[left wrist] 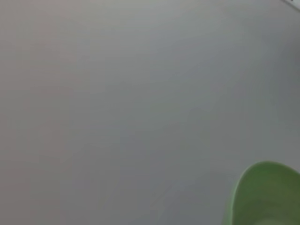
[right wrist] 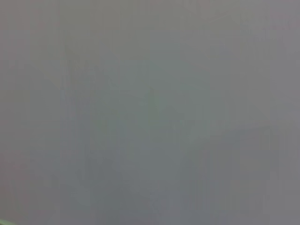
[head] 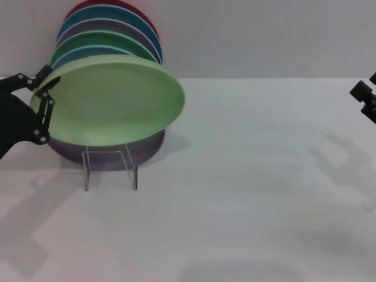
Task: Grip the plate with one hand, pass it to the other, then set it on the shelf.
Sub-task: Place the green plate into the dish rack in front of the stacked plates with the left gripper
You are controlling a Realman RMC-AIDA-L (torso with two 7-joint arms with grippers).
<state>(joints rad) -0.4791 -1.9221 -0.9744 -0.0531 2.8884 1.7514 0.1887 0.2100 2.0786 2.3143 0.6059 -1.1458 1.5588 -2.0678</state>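
Head view shows your left gripper (head: pixel 46 97) clamping the plate (head: pixel 114 103) at nine o'clock, right gripper (head: pixel 365 97) far at three.

Count from my head view: one pale green plate (head: pixel 114 100), held off the bench (head: pixel 247 194) at its edge by my left tool (head: pixel 44 94).

Behind it, a row of plates standing on edge: I make out five rims, red (head: pixel 117 7), blue (head: pixel 126 20), grey-purple (head: pixel 106 26), green (head: pixel 94 41) and light blue (head: pixel 82 53); any others are hidden.

One purple plate (head: pixel 111 154) low at the front.

One metal wire stand (head: pixel 110 167).

Two tools: left as above, right (head: pixel 365 97) at the frame edge.

One bench.
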